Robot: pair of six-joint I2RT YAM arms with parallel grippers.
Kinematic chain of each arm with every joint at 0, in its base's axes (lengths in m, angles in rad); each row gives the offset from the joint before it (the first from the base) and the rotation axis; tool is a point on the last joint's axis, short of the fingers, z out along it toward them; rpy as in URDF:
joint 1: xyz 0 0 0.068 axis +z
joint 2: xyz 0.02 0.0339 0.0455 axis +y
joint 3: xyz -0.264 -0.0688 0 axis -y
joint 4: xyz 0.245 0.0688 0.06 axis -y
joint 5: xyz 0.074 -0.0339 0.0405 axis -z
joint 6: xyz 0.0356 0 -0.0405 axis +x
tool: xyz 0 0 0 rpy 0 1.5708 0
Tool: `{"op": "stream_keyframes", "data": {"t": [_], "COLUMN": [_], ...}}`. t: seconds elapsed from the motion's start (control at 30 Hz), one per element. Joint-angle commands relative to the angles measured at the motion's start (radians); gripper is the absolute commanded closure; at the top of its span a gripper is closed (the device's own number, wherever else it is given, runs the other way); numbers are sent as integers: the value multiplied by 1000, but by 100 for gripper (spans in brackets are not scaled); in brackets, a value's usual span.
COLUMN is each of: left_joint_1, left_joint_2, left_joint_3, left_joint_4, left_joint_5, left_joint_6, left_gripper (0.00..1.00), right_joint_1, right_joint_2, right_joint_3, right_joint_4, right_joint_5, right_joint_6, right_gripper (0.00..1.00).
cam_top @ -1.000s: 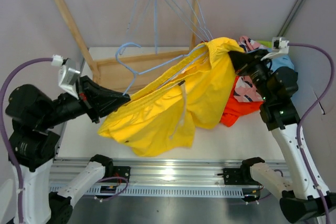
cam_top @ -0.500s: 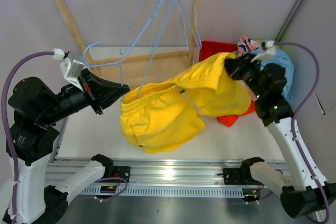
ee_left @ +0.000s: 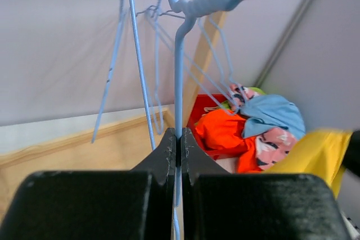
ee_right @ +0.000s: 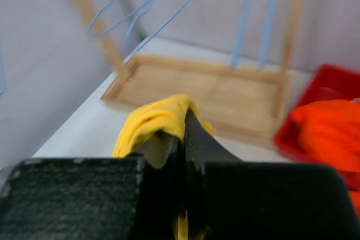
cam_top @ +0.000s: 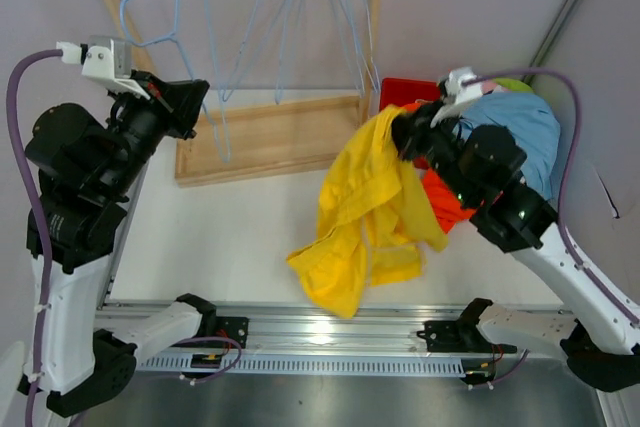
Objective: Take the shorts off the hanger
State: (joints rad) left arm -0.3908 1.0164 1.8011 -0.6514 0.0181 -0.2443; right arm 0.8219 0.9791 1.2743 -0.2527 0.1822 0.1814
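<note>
Fingers of the right gripper [ee_right: 181, 130] are pressing together on a bunched fold of the yellow shorts [ee_right: 160, 113], and the rest of that pair is hanging from them in a long drape toward the table [cam_top: 230, 237]. A second ago the same fabric was stretched sideways between both arms, with a blue wire hanger threaded through it. Fingers of the left gripper [ee_left: 179, 139] are clamping flat on the bare hanger [ee_left: 179, 71], which is now being held up high on the left, well apart from the shorts. Judging by that, this pair is off its hanger, and only setting it down is remaining. Beyond the right arm, the orange shorts [ee_left: 225, 133], the pink patterned shorts [ee_left: 274, 145] and the light blue shorts [ee_left: 274, 113] are lying heaped at a red bin [cam_top: 405, 90], with the lime green shorts [ee_left: 256, 90] barely showing. Farthest back, other empty hangers [cam_top: 285, 7] are dangling from the wooden rack [cam_top: 270, 132]. Some things are staying unclear: whether the held hanger's hook is reaching the rail, and whether the yellow hem is touching the table. The right wrist view is blurring too.
</note>
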Motion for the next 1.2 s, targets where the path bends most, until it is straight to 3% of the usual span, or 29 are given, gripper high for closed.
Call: {"op": "stream_keyframes", "data": {"t": [0.0,0.07,0.17,0.3,0.4,0.5,0.53,0.57,0.6,0.63,0.73,0.77,0.93,0.97,1.17], "left_joint_1": [-5,-5,-5,-5,-3,0,4,19,32,64,108,130,161,162,173], "left_joint_2": [-53,-110,-179,-177,-139,-92,-78,-64,-27,-7,89,114,264,331,583], "left_joint_3": [-11,-52,-146,-175,-210,-252,-270,-270,-270,-272,-246,-234,-39,37,444], "left_joint_4": [-33,-59,-85,-148,-148,-101,-90,-76,-50,-39,-10,-7,-22,-34,-168], "left_joint_5": [-121,-147,-159,-171,-161,-135,-127,-116,-86,-61,21,25,37,34,19], "left_joint_6": [42,42,28,42,46,30,27,23,22,17,19,20,59,62,73], "left_gripper": [100,100,100,100,100,100,100,100,100,100,100,100,100,100,100], "right_joint_1": [-82,-191,-386,-539,-613,-658,-664,-667,-670,-670,-672,-670,-591,-572,-468], "right_joint_2": [93,220,377,581,696,711,702,690,661,647,587,563,301,268,112], "right_joint_3": [290,467,684,897,944,849,735,668,604,486,331,206,-237,-347,-556], "right_joint_4": [150,185,217,242,281,265,267,270,257,241,110,93,199,226,187], "right_joint_5": [319,419,382,395,448,459,433,424,415,412,433,425,366,365,369], "right_joint_6": [-177,-253,-212,-209,-206,-136,-96,-76,-50,4,146,238,394,403,493], "right_gripper": [100,100,100,100,100,100,95,81,16,1,0,1,1,1,0]}}
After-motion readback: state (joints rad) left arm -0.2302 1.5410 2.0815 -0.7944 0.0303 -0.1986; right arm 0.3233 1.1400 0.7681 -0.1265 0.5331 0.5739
